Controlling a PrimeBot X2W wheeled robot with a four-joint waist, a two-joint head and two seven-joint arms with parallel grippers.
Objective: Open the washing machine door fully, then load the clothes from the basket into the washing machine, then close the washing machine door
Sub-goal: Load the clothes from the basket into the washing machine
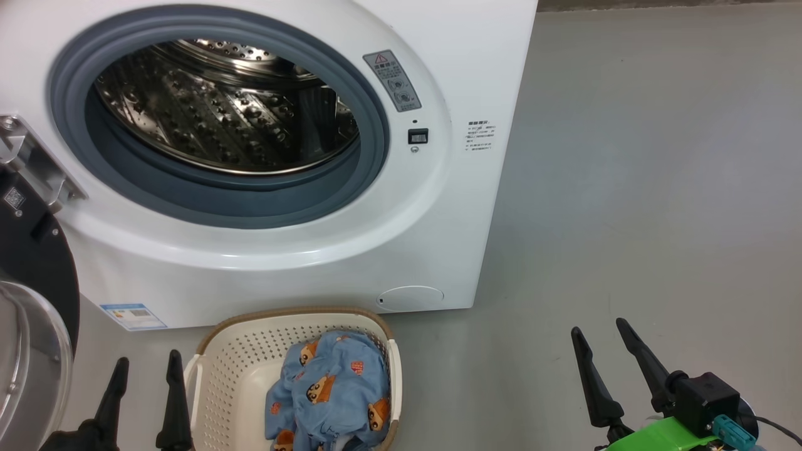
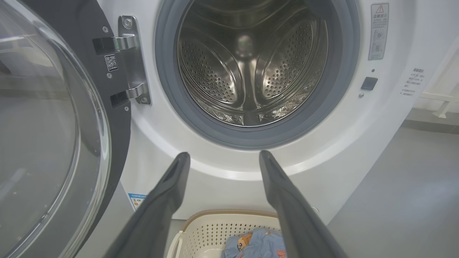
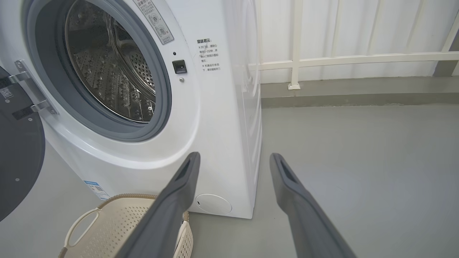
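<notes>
The white washing machine [image 1: 351,250] stands ahead with its steel drum [image 1: 225,106] bare and exposed. Its black-rimmed glass door [image 1: 31,313] is swung wide open at the left, seen large in the left wrist view as the door [image 2: 50,136]. On the floor in front sits the cream basket [image 1: 232,369] holding the blue printed clothes [image 1: 332,394]. My left gripper [image 1: 147,363] is open, just left of the basket. My right gripper [image 1: 598,329] is open too, over the floor well right of the basket. In the wrist views the left gripper [image 2: 224,154] and right gripper [image 3: 235,154] hold nothing.
Grey floor [image 1: 658,188] stretches to the right of the machine. A white railing [image 3: 340,59] and wall run behind it. The open door's hinge bracket [image 2: 132,61] juts out at the machine's left side.
</notes>
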